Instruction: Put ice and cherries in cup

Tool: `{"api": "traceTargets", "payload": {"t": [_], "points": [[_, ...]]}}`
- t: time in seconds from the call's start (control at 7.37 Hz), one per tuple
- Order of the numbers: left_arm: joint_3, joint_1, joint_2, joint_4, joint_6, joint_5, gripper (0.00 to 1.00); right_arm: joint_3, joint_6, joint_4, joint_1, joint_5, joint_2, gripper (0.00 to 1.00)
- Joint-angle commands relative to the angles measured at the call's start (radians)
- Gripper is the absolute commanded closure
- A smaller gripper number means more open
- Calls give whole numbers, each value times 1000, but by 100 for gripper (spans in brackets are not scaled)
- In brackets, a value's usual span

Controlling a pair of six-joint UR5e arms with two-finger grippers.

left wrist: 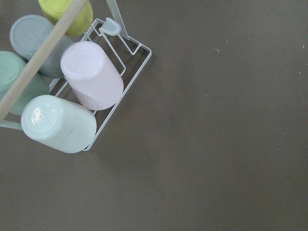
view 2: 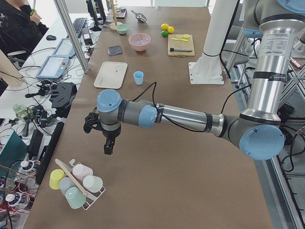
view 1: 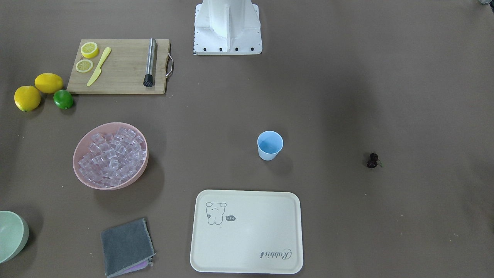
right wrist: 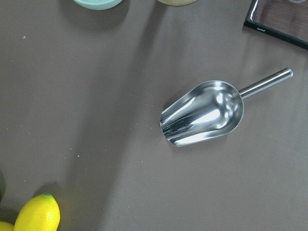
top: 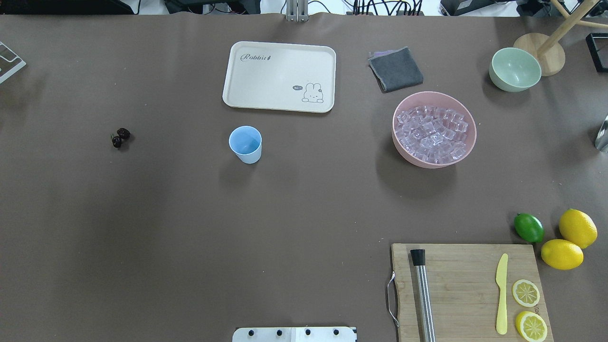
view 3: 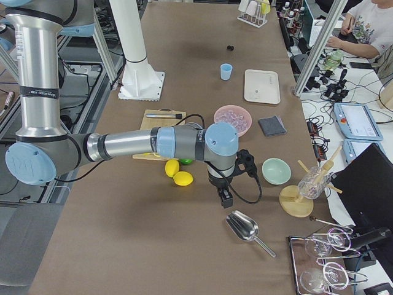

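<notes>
Left tool (view 2: 109,149) and right tool (view 3: 226,198) are seen only from the bench ends, so it cannot be told whether either is spread or pressed together. Nothing is seen hanging from either. The left one hangs over the bench (top: 304,213) near a rack (left wrist: 105,120) of upturned cups. The right one is held above a steel scoop (right wrist: 202,115) that lies mouth up.

The cup (top: 245,144) stands upright near the middle of the bench and looks unfilled. The cherries (top: 119,137) lie well apart on its left. The ice (top: 433,134) is heaped in a pink bowl (top: 430,163) well apart on its right. No step is judged to have been begun, and taking up the scoop seems the likeliest first one.

The scoop's handle would best be gripped on its round shaft, back from the hollow, with the tool set across it so that the shaft cannot roll away. Ice should be tipped from above the cup's rim without touching it, since so light a cup is easily knocked over.

Room is tight around the scoop. A green bowl (top: 515,69), a wooden stand base and a dark-framed thing lie just beyond it, a lemon (right wrist: 38,214) lies to one side, and the bench's end is near. Between cup and cherries nothing stands in the way, so a low sweep by the left arm is allowed there. A tray (top: 279,76) lies just beyond the cup, so the cup is better approached from the robot's side.
</notes>
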Motion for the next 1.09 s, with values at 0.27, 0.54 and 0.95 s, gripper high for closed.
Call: {"api": "traceTargets", "payload": {"t": [0.27,0.54,0.95], "points": [[-1,-1,2,-5,0,1,2,-3,130,2,-44,-2,32,1],[1,-1,2,-7,0,-1,2,10,184,35,-64,3,40,1],[-1,-1,13,-8,2,-1,2,45,542,374,-303,20,72,1]]}}
